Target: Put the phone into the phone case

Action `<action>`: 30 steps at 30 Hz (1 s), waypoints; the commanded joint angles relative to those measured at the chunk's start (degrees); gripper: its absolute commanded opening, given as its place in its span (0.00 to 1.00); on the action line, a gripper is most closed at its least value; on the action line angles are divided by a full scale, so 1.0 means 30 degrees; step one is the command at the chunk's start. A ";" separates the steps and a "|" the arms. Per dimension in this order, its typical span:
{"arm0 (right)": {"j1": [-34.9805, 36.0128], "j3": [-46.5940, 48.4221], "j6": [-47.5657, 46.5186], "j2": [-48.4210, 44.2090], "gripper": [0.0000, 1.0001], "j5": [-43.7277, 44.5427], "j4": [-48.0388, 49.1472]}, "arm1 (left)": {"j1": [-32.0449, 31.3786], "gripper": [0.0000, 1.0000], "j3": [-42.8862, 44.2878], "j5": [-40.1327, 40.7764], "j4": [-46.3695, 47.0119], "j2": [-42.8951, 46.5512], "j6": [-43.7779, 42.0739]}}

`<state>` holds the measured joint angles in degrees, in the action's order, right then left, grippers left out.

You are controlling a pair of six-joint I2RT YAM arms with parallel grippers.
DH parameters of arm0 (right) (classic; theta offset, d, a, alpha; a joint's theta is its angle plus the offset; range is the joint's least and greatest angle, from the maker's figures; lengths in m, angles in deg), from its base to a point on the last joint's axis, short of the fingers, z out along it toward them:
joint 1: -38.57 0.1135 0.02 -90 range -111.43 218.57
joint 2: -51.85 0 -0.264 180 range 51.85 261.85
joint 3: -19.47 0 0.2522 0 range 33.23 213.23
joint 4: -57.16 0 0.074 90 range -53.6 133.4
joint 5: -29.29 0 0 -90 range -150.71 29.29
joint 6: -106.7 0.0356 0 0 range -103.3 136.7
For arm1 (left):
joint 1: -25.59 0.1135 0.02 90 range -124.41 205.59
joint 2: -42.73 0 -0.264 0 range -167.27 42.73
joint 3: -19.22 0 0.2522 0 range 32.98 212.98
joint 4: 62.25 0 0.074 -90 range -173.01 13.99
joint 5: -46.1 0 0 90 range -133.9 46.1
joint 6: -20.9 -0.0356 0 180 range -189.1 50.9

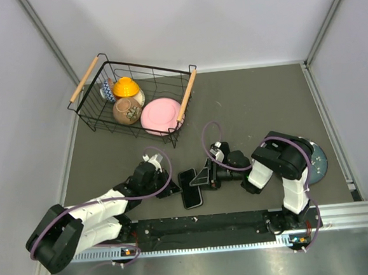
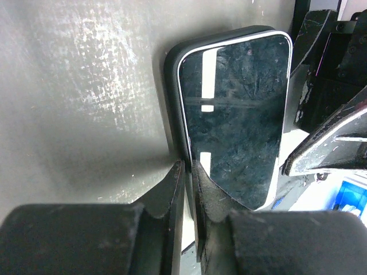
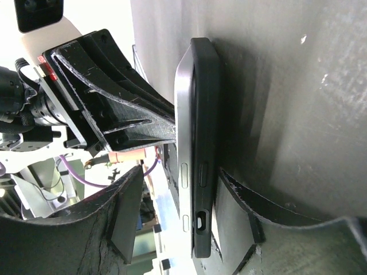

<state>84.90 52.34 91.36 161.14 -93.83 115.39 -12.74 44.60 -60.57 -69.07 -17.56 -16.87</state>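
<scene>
One phone [image 2: 235, 114], glossy screen up, lies in the black phone case [image 2: 171, 74] on the grey table [image 1: 252, 106], between the two arms and near the front edge. Seen edge-on from the right wrist, its grey side stands proud of the case's rim, so it is not seated flush along that side. The right gripper [image 3: 179, 172] is partly open astride the end with the port. One finger lies between case and table, and the other is clear of the screen. The left gripper [image 2: 187, 169] meets the long left side of the case with its fingers all but together. Whether they pinch the rim I cannot tell. Farther back stands a wire basket [image 1: 149, 65] holding a pink plate [image 1: 162, 115] and a yellow-lidded pot [image 1: 126, 86].
</scene>
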 commanded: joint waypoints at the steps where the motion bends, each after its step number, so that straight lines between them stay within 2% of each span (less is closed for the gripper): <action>1: 0.0232 -0.0160 -0.0216 -0.0776 0.53 -0.0356 0.6766 | -0.0115 0.14 0.0141 -0.0129 0.0675 -0.0205 -0.0446; 5: 0.0232 -0.0190 -0.0187 -0.0983 0.55 -0.0326 0.6737 | -0.0115 0.14 0.0170 -0.0216 0.0733 -0.0235 -0.0417; 12: 0.0232 -0.0248 -0.0216 -0.1011 0.49 -0.0296 0.6766 | -0.0115 0.14 0.0229 -0.0070 0.0587 -0.0322 -0.0475; 17: 0.0232 -0.0511 -0.0216 -0.1421 0.55 -0.0122 0.6766 | -0.0144 0.14 0.0287 -0.0070 0.0558 -0.0352 -0.0505; 21: 0.0232 -0.0629 -0.0304 -0.1393 0.52 -0.0004 0.6766 | -0.0115 0.13 0.0288 -0.0099 0.0587 -0.0410 -0.0534; 24: 0.0232 -0.0658 -0.0362 -0.1480 0.47 -0.0004 0.6737 | -0.0086 0.13 0.0288 -0.0157 0.0558 -0.0439 -0.0505; 27: 0.0232 -0.0629 -0.0363 -0.1568 0.34 0.0055 0.6737 | -0.0086 0.13 0.0288 -0.0100 0.0558 -0.0323 -0.0505; 28: 0.0232 -0.0658 -0.0334 -0.1569 0.24 0.0084 0.6766 | -0.0086 0.14 0.0288 -0.0099 0.0529 -0.0322 -0.0505; 30: 0.0232 -0.0629 -0.0304 -0.1569 0.13 0.0084 0.6737 | -0.0115 0.13 0.0288 -0.0157 0.0558 -0.0323 -0.0446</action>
<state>84.96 50.48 90.59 158.83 -93.40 115.85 -12.78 44.60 -60.98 -68.40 -18.28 -17.20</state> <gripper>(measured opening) 0.243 0.135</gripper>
